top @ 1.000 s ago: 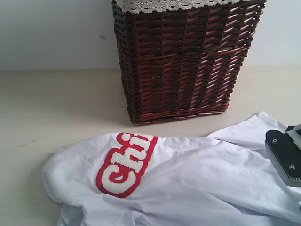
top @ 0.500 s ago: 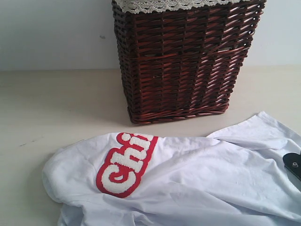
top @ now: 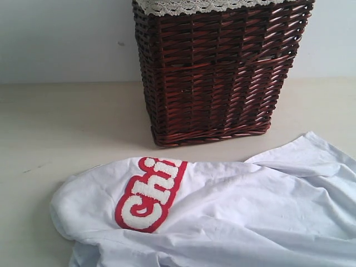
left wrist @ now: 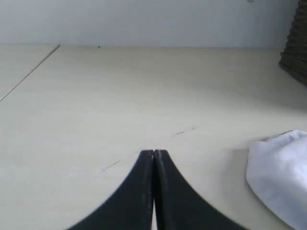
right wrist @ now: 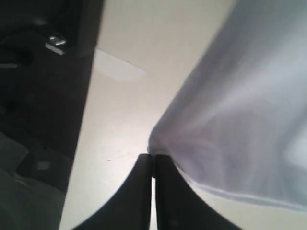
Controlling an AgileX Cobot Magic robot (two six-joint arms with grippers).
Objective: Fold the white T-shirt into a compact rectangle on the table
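The white T-shirt [top: 233, 217] lies crumpled on the table [top: 67, 122] in front of the basket, with its red-outlined letters [top: 149, 194] facing up. Neither gripper shows in the exterior view. In the left wrist view my left gripper [left wrist: 154, 152] is shut and empty above bare table [left wrist: 120, 96]. A rounded fold of the T-shirt [left wrist: 280, 177] lies off to one side of it. In the right wrist view my right gripper [right wrist: 152, 156] is shut, and a corner of the T-shirt's hem [right wrist: 240, 110] runs right into its tips.
A dark brown wicker basket [top: 217, 72] with white lace trim stands at the back of the table, just behind the shirt; its corner [left wrist: 295, 52] also shows in the left wrist view. A dark machine part [right wrist: 43, 72] borders the table in the right wrist view.
My right gripper has left the right edge of the exterior view. The shirt's lettered left part has shifted slightly.
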